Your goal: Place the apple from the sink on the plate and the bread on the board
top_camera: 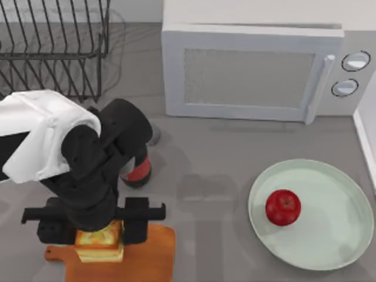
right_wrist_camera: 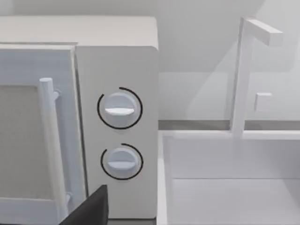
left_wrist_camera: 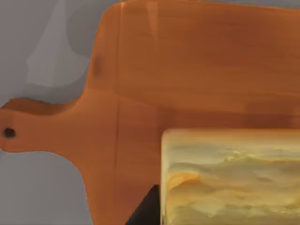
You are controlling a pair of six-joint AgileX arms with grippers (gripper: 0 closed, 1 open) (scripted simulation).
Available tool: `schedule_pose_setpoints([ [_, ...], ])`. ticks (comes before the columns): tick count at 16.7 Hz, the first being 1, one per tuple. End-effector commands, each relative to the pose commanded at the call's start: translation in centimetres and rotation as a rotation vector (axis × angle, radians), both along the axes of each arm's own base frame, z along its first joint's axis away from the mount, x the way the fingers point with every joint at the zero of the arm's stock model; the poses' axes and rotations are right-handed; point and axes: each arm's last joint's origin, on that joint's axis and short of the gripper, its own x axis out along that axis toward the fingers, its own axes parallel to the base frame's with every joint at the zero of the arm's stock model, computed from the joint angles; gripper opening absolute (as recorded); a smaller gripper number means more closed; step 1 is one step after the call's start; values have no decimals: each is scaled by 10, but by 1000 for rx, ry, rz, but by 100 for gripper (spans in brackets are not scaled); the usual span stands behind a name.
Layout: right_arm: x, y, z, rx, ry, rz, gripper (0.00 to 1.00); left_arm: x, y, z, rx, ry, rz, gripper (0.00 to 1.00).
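Observation:
The red apple [top_camera: 283, 207] lies on the pale green plate [top_camera: 335, 235] at the table's right. The bread [top_camera: 100, 244], a golden toast block, sits over the handle end of the orange-brown board [top_camera: 147, 255] at the front left. My left gripper [top_camera: 100, 228] hangs straight above it, its black fingers [top_camera: 136, 220] pressed to both sides of the bread. Up close in the left wrist view, the bread [left_wrist_camera: 229, 178] is low over the board [left_wrist_camera: 187, 70], whose handle [left_wrist_camera: 28, 131] has a hole. A dark part of my right gripper [right_wrist_camera: 89, 208] shows in front of the microwave.
A white microwave [top_camera: 247, 70] stands at the back, with a wire dish rack [top_camera: 53, 47] at the back left. A red-banded dark bottle [top_camera: 140, 170] stands just behind my left arm. The white sink [right_wrist_camera: 234, 187] and its faucet [right_wrist_camera: 243, 75] lie right of the microwave.

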Motion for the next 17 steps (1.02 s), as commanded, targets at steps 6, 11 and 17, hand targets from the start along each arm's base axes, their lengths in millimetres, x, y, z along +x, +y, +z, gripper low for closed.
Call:
schedule_pose_setpoints([
  [6,0,0,0,0,0,0,100,-1,0,-19,0,0,-1,0],
  [11,0,0,0,0,0,0,100,-2,0,-29,-1,-2,-1,0],
  [17,0,0,0,0,0,0,100,-2,0,-29,-1,-2,-1,30],
])
